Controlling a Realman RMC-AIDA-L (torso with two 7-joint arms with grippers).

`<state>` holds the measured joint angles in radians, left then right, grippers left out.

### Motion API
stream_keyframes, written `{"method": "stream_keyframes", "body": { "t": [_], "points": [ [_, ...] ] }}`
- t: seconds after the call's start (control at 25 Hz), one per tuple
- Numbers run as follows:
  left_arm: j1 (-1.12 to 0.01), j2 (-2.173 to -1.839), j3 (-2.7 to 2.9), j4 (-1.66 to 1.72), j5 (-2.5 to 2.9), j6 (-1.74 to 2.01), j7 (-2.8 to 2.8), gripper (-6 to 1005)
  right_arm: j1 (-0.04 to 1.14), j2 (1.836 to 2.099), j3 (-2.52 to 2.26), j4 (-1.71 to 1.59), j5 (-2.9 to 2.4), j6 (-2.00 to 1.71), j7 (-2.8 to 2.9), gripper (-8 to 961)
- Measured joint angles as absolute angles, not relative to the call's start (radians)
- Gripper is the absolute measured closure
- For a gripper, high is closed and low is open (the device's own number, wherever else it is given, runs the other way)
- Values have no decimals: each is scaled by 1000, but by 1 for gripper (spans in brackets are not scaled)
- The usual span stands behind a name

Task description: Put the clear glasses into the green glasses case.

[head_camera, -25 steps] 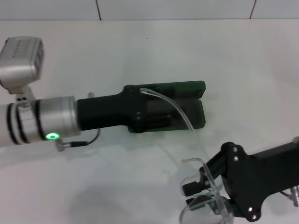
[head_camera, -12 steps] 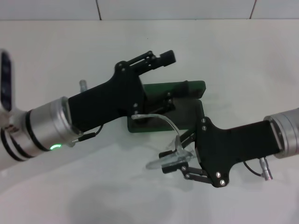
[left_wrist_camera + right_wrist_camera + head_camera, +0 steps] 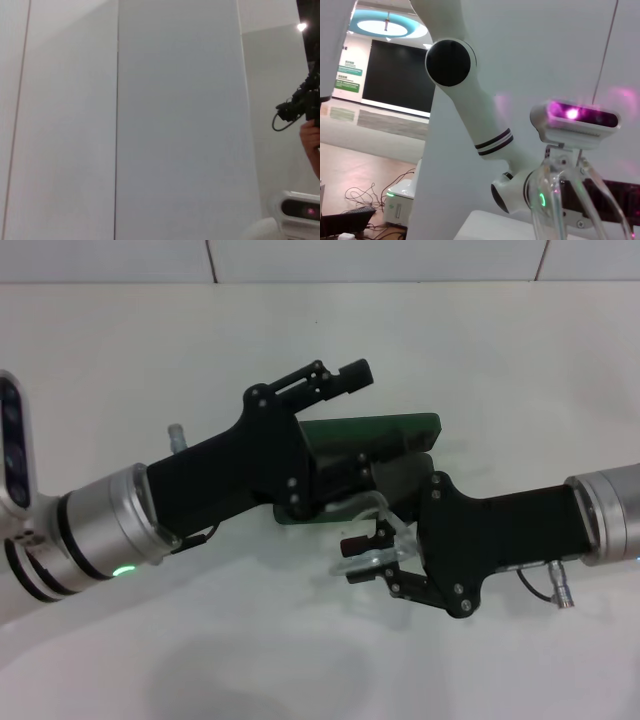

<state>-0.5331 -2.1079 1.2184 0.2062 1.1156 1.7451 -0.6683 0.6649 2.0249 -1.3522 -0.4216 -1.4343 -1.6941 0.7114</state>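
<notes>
The right gripper (image 3: pixel 368 558) is clamped on the clear glasses (image 3: pixel 372 545), holding them just in front of the green glasses case (image 3: pixel 400 430), which lies open on the white table (image 3: pixel 520 360). The left gripper (image 3: pixel 345 420) hangs over the case's left half, its 2 fingers spread wide, one finger (image 3: pixel 352 373) raised clear, gripping nothing.

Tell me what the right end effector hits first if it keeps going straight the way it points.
Probably nothing on the table: the right end effector, shut on the clear glasses, points toward the robot's left, passing in front of the green glasses case. Depth is uncertain.
</notes>
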Motion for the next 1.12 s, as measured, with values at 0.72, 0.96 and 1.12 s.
{"method": "stream_keyframes", "body": {
  "t": [0.72, 0.96, 1.12],
  "points": [
    [-518, -2097, 1231, 226, 1072, 1748, -636, 333, 673, 2023, -1357, -427, -1424, -1674, 728, 838],
    [-516, -2090, 1252, 321, 1184, 1754, -643, 334, 674, 2018, -1356, -427, -1429, -1669, 777, 839],
    [-522, -2088, 1252, 347, 1243, 1753, -650, 333, 675, 2017, -1357, -427, -1431, -1667, 780, 839]
  ]
}}
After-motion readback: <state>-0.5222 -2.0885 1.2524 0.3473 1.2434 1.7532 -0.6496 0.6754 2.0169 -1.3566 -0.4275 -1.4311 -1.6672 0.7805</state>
